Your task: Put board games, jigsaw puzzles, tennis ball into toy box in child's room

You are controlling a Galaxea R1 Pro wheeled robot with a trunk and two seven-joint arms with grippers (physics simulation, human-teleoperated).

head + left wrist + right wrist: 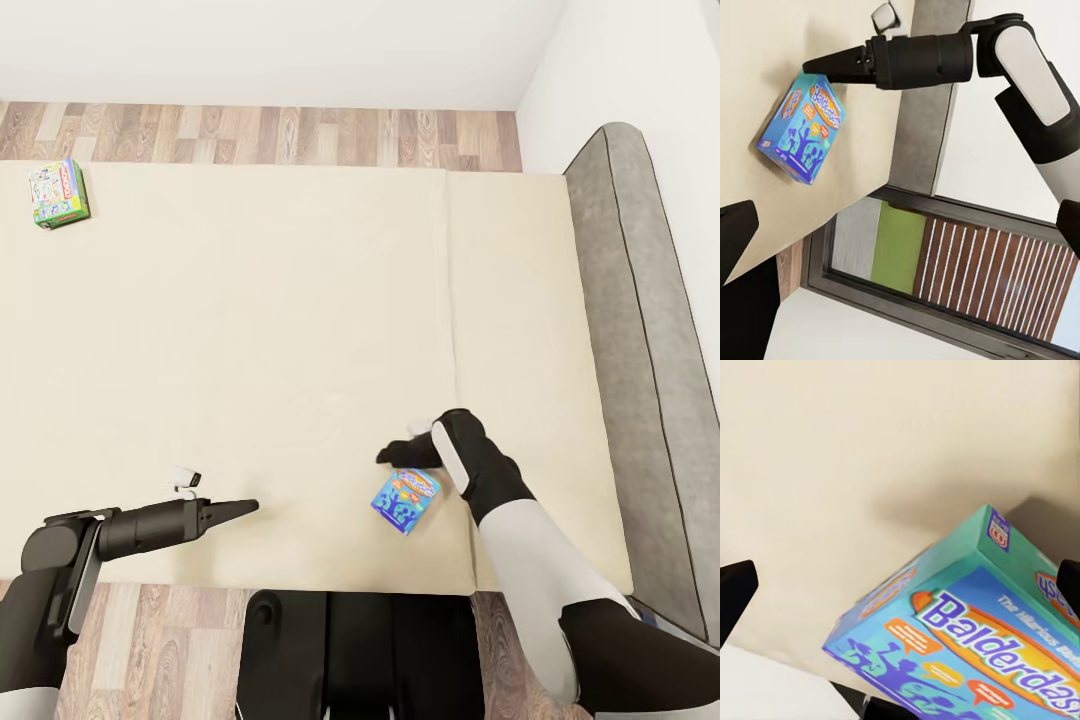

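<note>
The small blue board game (405, 498) lies on the bed (300, 330) near its front edge, just beside my right jaws (392, 456), which are wide open. My left jaws (245, 507) are wide open. The Monopoly game (58, 194) sits at the far corner.

The right arm reaches forward over the bed (300, 330), its gripper (400, 452) just beyond the blue board game (405, 498), fingers wide open. The left arm lies low near the bed's front edge, its gripper (235, 509) pointing toward that game, fingers wide open.
</note>
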